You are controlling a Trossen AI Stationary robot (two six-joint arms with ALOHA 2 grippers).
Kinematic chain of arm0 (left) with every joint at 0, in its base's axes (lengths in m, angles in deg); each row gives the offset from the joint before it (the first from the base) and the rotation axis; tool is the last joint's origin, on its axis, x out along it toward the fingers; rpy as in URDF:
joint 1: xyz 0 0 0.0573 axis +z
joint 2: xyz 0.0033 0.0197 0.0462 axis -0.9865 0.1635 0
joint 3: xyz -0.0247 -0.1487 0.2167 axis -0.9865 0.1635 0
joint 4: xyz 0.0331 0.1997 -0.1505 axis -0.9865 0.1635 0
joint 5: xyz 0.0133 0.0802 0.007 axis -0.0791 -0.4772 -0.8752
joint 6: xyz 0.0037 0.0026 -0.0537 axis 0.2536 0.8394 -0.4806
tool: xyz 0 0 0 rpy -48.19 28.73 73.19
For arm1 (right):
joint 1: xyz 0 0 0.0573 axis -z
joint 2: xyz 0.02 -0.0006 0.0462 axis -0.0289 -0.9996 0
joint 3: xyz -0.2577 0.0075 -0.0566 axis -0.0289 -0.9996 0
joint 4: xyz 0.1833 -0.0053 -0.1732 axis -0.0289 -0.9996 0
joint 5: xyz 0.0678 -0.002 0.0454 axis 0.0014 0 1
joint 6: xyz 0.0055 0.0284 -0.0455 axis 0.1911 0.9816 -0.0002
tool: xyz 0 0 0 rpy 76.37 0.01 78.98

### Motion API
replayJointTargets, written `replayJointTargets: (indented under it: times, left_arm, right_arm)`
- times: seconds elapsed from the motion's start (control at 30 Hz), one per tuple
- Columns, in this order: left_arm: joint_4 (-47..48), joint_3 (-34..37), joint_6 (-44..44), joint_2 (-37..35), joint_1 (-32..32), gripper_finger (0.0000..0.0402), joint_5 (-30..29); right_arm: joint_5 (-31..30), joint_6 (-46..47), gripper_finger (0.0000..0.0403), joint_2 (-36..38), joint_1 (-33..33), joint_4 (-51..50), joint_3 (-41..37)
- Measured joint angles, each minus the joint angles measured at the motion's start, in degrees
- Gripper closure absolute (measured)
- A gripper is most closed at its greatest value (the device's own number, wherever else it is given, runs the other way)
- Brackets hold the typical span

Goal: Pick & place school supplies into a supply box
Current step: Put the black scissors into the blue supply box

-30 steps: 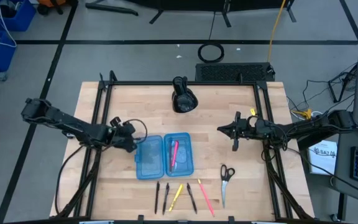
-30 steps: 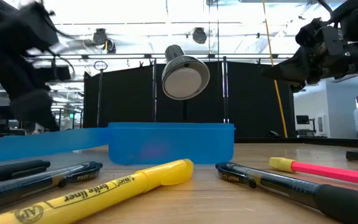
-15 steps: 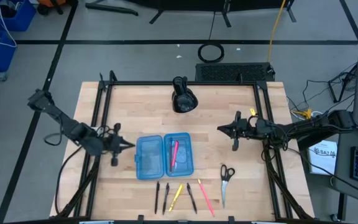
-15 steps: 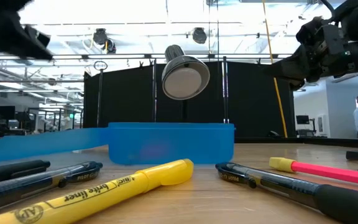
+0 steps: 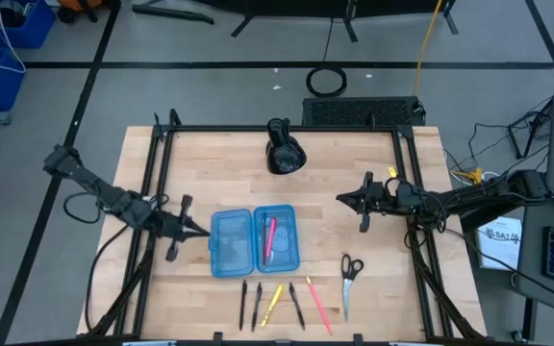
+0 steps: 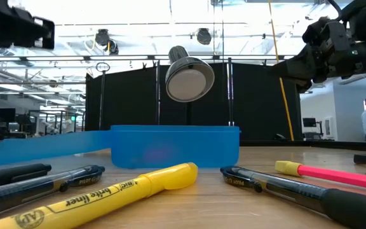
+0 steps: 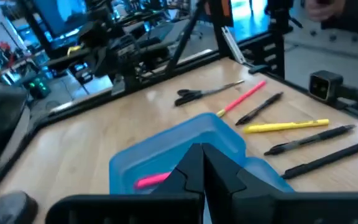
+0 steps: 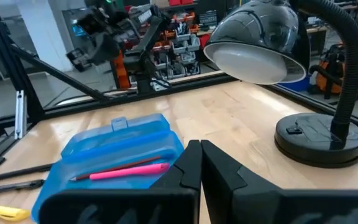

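Observation:
The supply box [image 5: 255,240] lies open on the table, its two translucent blue halves side by side. One pink pen [image 5: 270,235] lies in its right half. Near the front edge lie several pens and highlighters [image 5: 279,304] in a row, with the scissors [image 5: 350,277] to their right. My left gripper [image 5: 201,234] is shut and empty; it hovers roughly level just left of the box, pointing at it. My right gripper [image 5: 340,200] is shut and empty too, held level above the table to the right of the box, beyond its far right corner.
A black desk lamp [image 5: 285,151] stands at the far middle of the table, its shade [image 8: 260,43] hanging above the wood. Black frame rails [image 5: 158,183] run along the table's left and right sides. Bare wood lies between the box and the lamp.
My left gripper has shifted toward the table's front edge and risen. It has tipped from pointing down to roughly level and rolled at the wrist. The box and the pens have not moved.

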Motion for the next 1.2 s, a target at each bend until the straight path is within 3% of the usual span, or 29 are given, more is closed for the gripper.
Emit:
replayJointTargets:
  times: [0.23,0.4,0.5,0.63,0.77,0.9,1.0,1.2]
  left_arm:
    - [0.5,8.8,-4.3,-16.1,0.4,0.0400,0.4]
    - [8.0,6.3,-3.2,-21.7,-0.2,0.0400,-0.7]
    - [14.4,4.7,-5.3,-22.7,-0.3,0.0400,-5.7]
    - [16.1,4.6,-8.3,-22.6,-0.3,0.0401,-5.5]
    - [15.7,4.6,-8.4,-22.7,-0.3,0.0399,-2.5]
    - [15.5,4.7,-9.2,-22.7,-0.3,0.0390,-4.1]
    - [15.4,4.7,-9.6,-22.7,-0.3,0.0389,-6.0]
    - [15.4,4.7,-5.7,-22.7,-0.2,0.0399,-10.5]
  right_arm:
    - [5.2,1.4,0.0403,0.0,-0.5,0.0,0.0]
    - [5.2,-1.0,0.0403,0.0,-3.4,0.1,0.0]
    - [4.6,-3.0,0.0403,-0.1,-6.0,0.5,1.0]
    - [-5.6,-8.5,0.0403,-0.5,-11.3,-4.4,6.4]
    - [-20.7,-11.5,0.0403,-3.5,-17.8,-18.9,16.5]
    - [-26.7,-2.7,0.0403,-8.7,-23.8,-37.3,29.2]
    - [-27.2,7.9,0.0403,-14.5,-28.4,-49.9,37.2]
    - [-26.6,26.7,0.0403,-30.0,-35.8,-65.6,55.3]
